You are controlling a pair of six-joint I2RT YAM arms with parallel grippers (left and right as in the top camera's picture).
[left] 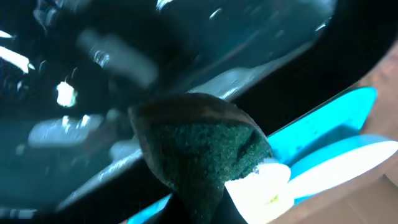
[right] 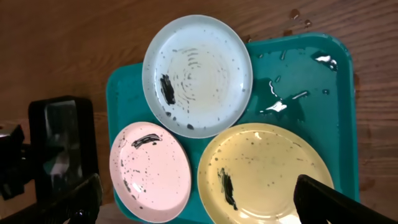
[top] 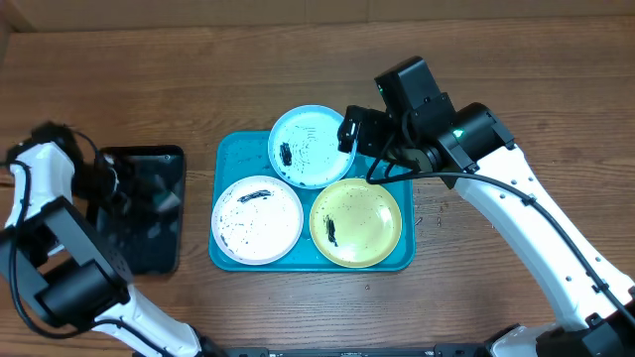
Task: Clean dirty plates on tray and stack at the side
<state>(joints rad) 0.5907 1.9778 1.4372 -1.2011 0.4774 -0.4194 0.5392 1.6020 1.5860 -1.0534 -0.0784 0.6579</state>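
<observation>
Could skid the wet tray [top: 238, 159] sideways under a hard scrub, or flip a smeared dish over its rim: blue plate [top: 310, 146] at the far edge, white plate [top: 256, 219] near-left corner, yellow plate [top: 356, 222] near-right. Clamps a green sponge [left: 199, 149] in the left pincer [top: 117, 183] over the black tray [top: 149, 238]; spreads the right pincer [top: 349, 131] wide, empty, beside the blue plate.

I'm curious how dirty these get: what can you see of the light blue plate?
The light blue plate is small, round and plastic-looking. It rests at the far end of the tray, its rim overhanging the edge. A black smear sits on one side, with thin swirls and specks elsewhere. The yellow plate lies beside it.
</observation>
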